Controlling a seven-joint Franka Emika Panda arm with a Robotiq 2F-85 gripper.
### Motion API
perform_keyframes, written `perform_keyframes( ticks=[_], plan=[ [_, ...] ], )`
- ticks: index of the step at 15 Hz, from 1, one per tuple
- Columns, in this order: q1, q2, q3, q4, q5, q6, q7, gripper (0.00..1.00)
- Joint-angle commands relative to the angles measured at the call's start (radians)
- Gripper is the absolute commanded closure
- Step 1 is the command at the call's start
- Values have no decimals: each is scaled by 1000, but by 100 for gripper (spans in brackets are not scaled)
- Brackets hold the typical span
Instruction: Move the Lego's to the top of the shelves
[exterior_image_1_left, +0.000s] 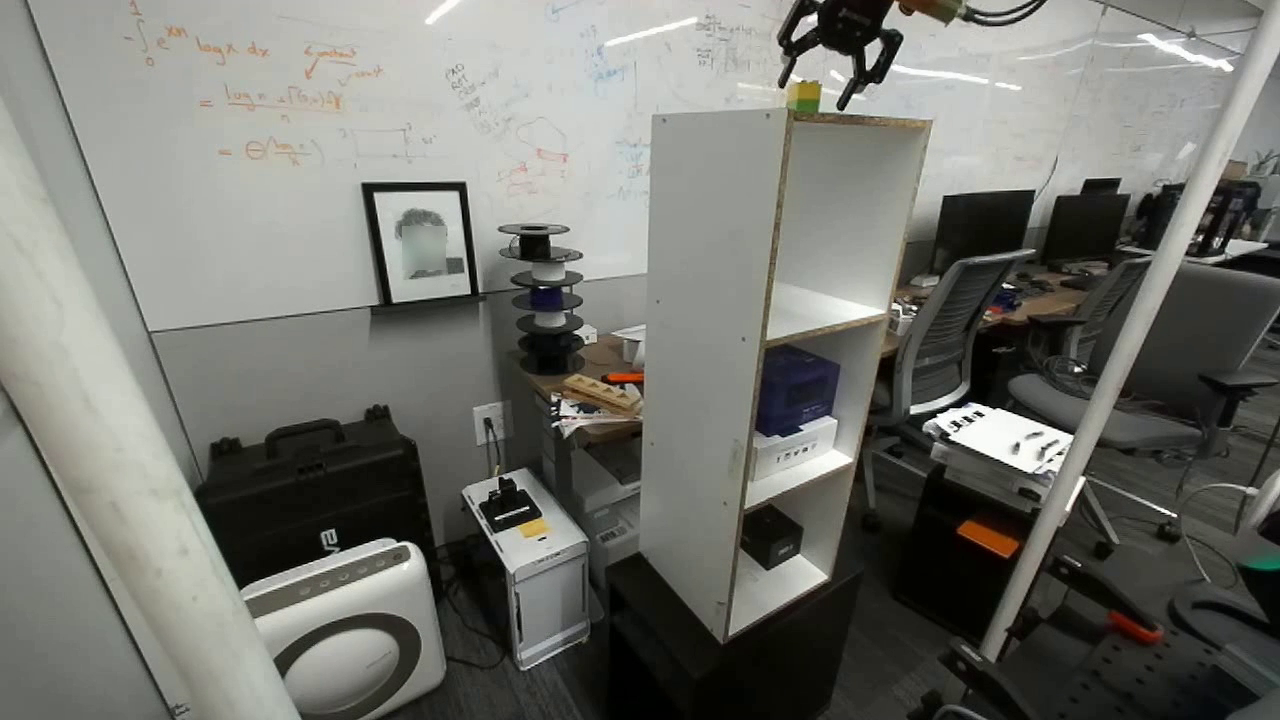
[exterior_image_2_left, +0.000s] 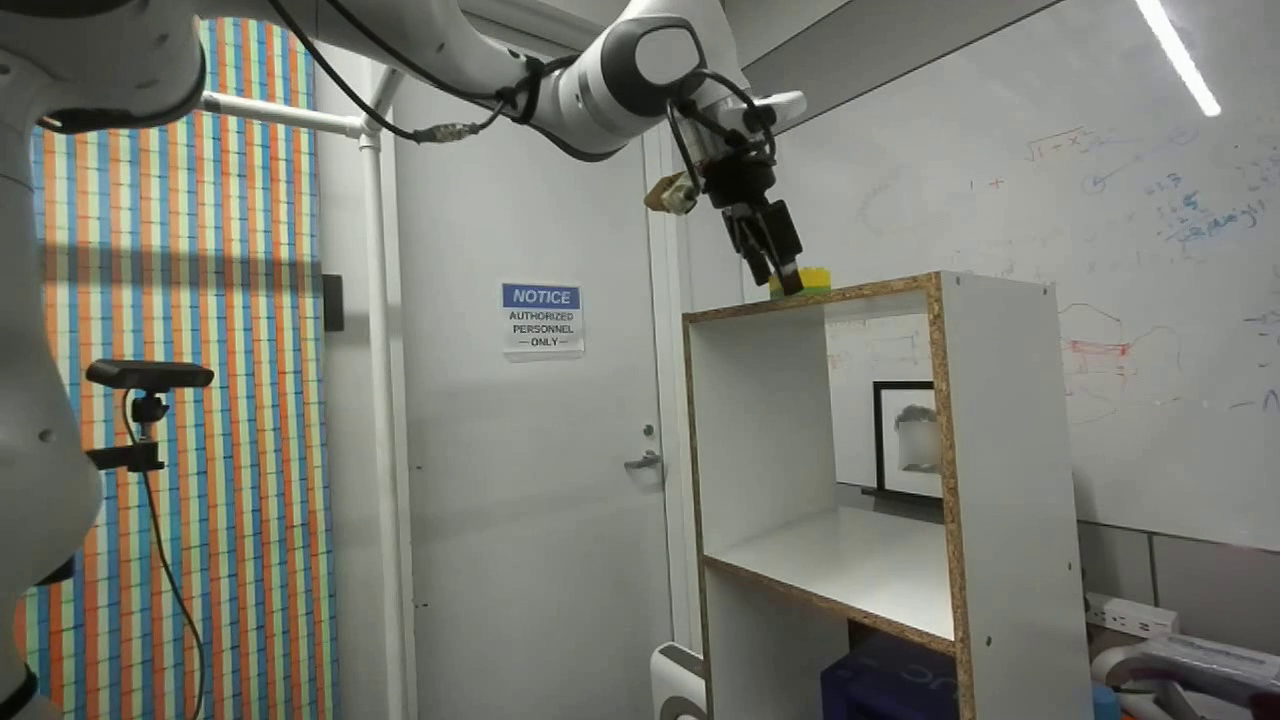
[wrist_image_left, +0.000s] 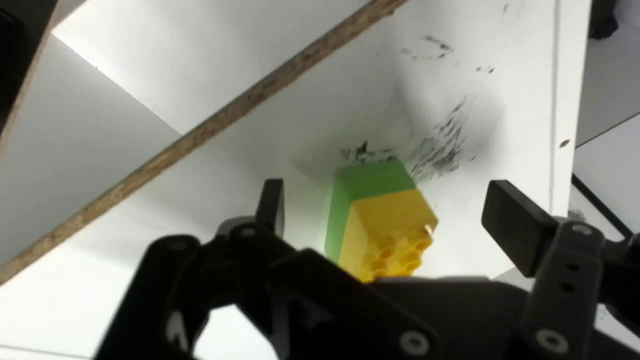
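The Lego's (exterior_image_1_left: 803, 97) are a small yellow block stacked on a green one. They sit upright on the white top of the shelves (exterior_image_1_left: 710, 330), near the front edge. They also show in an exterior view (exterior_image_2_left: 817, 280), partly behind a finger, and in the wrist view (wrist_image_left: 385, 215). The shelves also show in an exterior view (exterior_image_2_left: 1010, 450). My gripper (exterior_image_1_left: 814, 92) is open over the top, its fingers on either side of the Lego's. In the wrist view a gap shows between each fingertip and the blocks. The lower edge of the blocks is hidden by the gripper there.
A purple box (exterior_image_1_left: 797, 388) on a white box (exterior_image_1_left: 795, 450) stands in the middle compartment. A black box (exterior_image_1_left: 771, 537) is in the lowest one. A whiteboard (exterior_image_1_left: 560, 120) is behind the shelves. White poles (exterior_image_1_left: 1130, 310) and an office chair (exterior_image_1_left: 970, 330) stand nearby.
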Motion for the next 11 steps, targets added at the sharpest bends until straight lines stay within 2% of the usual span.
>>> perform_keyframes(
  ticks=[1,3,5,8,9,10,11],
  plan=[
    [41,-94,-12,-12,65,-173,-60,0],
    [57,-159,-9,-59,85,-281,-92,0],
    [67,-208,-11,-88,108,-445,-116,1],
    [70,-255,-7,-169,96,-630,-122,0],
    [68,-265,-10,-206,106,-677,-121,0],
    [62,-225,-1,-135,86,-629,-101,0],
    [62,-234,0,-165,87,-657,-103,0]
  ],
)
